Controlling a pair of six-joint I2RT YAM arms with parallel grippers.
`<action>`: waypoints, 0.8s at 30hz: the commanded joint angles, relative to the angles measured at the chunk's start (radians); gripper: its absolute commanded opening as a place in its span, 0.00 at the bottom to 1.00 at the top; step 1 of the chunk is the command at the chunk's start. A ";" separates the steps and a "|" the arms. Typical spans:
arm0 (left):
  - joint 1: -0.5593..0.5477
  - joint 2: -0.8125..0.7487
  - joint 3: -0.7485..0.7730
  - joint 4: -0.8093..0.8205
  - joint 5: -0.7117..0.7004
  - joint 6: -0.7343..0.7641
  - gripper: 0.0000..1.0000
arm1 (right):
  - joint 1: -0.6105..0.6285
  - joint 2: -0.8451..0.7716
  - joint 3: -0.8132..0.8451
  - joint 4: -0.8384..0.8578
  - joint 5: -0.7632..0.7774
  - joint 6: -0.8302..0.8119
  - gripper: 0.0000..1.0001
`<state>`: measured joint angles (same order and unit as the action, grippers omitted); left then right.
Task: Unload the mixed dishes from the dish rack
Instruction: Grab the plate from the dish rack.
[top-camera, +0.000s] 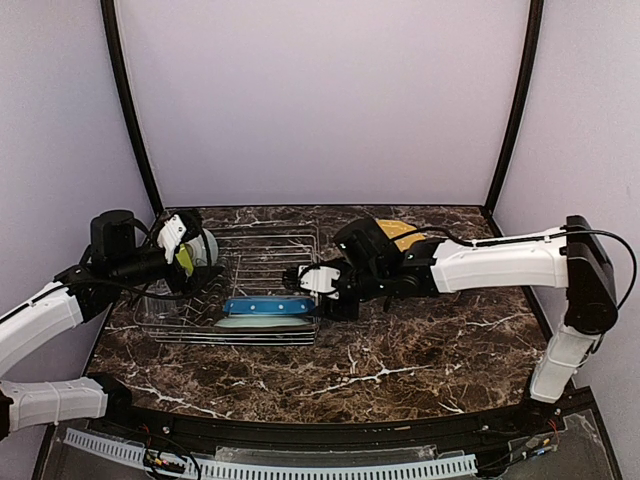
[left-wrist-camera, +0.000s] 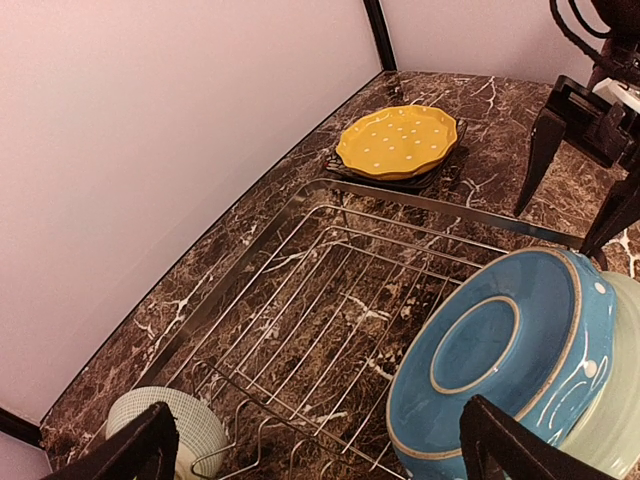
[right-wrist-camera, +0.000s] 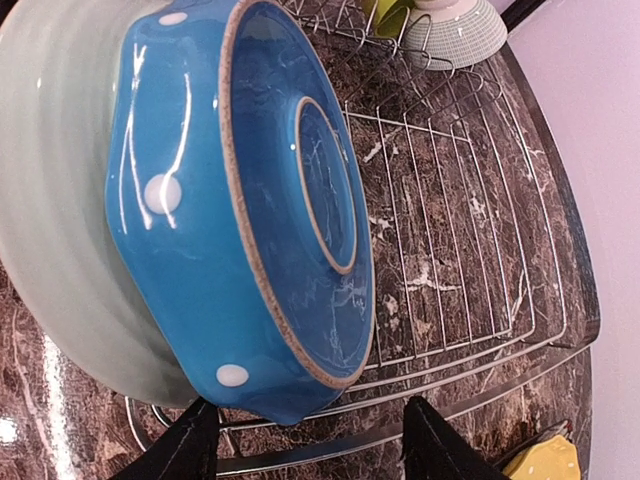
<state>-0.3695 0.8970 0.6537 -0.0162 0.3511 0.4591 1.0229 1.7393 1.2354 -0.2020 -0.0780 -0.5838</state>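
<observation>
The silver wire dish rack (top-camera: 262, 250) stands left of centre. A blue white-dotted plate (top-camera: 268, 305) stands on edge at its front, against a large pale-green plate (top-camera: 262, 322). My right gripper (top-camera: 307, 280) is open at the rack's right end, and the blue plate's rim (right-wrist-camera: 300, 390) lies just beyond its fingertips (right-wrist-camera: 190, 450). My left gripper (top-camera: 188, 252) is open and empty over the rack's left end, next to a small pale-green bowl (left-wrist-camera: 165, 425) and a yellow-green bowl (right-wrist-camera: 385, 12). The yellow dotted plate (left-wrist-camera: 397, 140) lies on the black square plate (left-wrist-camera: 338, 168) outside the rack.
The yellow and black plates (top-camera: 400, 232) sit behind my right arm, near the back wall. The rack's middle rows (left-wrist-camera: 330, 290) hold nothing. Dark marble table (top-camera: 420, 350) stretches to the front and right. Walls close in on the left, back and right.
</observation>
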 joint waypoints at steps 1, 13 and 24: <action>0.000 -0.016 -0.020 0.012 0.006 -0.009 0.99 | 0.023 0.018 0.031 0.051 0.069 -0.010 0.58; -0.001 -0.013 -0.021 0.049 -0.001 -0.014 0.99 | 0.063 0.031 0.000 0.197 0.159 -0.012 0.48; 0.000 -0.013 -0.021 0.051 -0.004 -0.014 0.99 | 0.098 0.097 0.041 0.278 0.239 -0.048 0.47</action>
<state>-0.3695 0.8970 0.6533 0.0219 0.3500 0.4583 1.1149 1.8107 1.2381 -0.0097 0.1032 -0.6178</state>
